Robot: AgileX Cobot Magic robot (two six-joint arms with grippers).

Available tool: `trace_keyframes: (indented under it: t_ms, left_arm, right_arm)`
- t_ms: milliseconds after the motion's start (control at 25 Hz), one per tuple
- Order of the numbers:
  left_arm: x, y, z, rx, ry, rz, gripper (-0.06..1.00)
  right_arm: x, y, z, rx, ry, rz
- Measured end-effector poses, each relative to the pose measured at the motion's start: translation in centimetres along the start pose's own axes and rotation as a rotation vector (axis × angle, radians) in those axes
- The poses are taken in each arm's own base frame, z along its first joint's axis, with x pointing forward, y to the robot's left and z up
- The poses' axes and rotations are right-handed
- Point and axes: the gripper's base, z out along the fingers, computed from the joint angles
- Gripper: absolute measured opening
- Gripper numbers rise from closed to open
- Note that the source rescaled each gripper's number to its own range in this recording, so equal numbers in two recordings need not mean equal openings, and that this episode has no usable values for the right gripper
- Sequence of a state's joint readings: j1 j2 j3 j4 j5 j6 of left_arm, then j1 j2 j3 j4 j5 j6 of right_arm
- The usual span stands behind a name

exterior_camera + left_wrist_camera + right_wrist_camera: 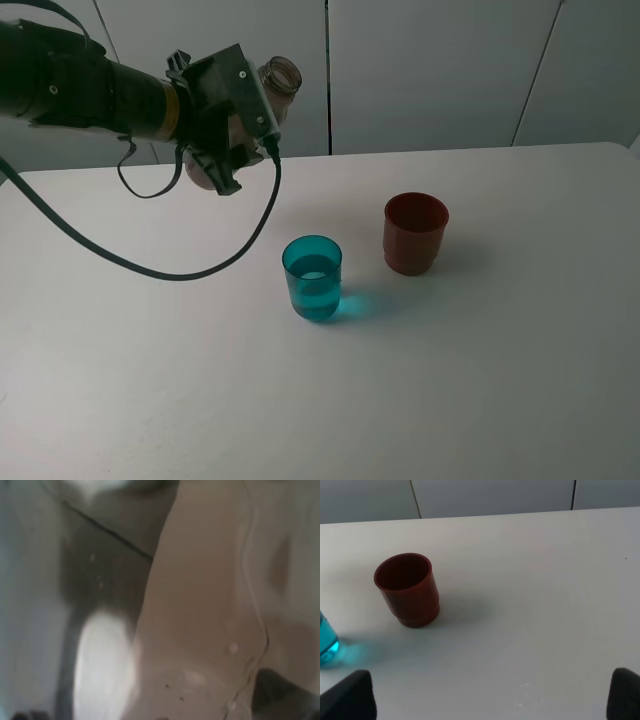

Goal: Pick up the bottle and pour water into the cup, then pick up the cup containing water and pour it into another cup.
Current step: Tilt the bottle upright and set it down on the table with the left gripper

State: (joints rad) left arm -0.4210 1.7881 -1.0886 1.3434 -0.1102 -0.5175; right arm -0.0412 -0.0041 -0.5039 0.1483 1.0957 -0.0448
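The left gripper point(232, 120) is clamped on the bottle point(278, 80) and holds it in the air, tilted, with its open neck jutting up past the gripper. In the left wrist view the bottle's wall fills the frame, blurred. Below that gripper, toward the middle of the table point(480, 380), the teal cup point(312, 277) stands upright with water in it. The red-brown cup point(415, 232) stands beyond it, near but apart. The right gripper point(487, 700) has its fingers spread wide — the red-brown cup sits ahead of it, untouched.
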Motion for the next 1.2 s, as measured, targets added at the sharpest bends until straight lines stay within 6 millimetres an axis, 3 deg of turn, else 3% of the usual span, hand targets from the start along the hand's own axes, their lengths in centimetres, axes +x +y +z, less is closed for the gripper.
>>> trace_keyframes:
  t_ms: [320,680,1200]
  left_arm:
    - [3.6,2.9,0.0,0.072,-0.179,-0.266,0.00]
    - [7.7,1.5,3.0,0.223,-0.307,-0.425,0.00]
    - [8.8,2.8,6.5,0.134,-0.335,-0.519,0.00]
  right_arm:
    - [0.0,0.0,0.0,0.000,0.000,0.000]
    - [0.0,0.0,0.0,0.000,0.000,0.000]
    - [0.0,0.0,0.0,0.000,0.000,0.000]
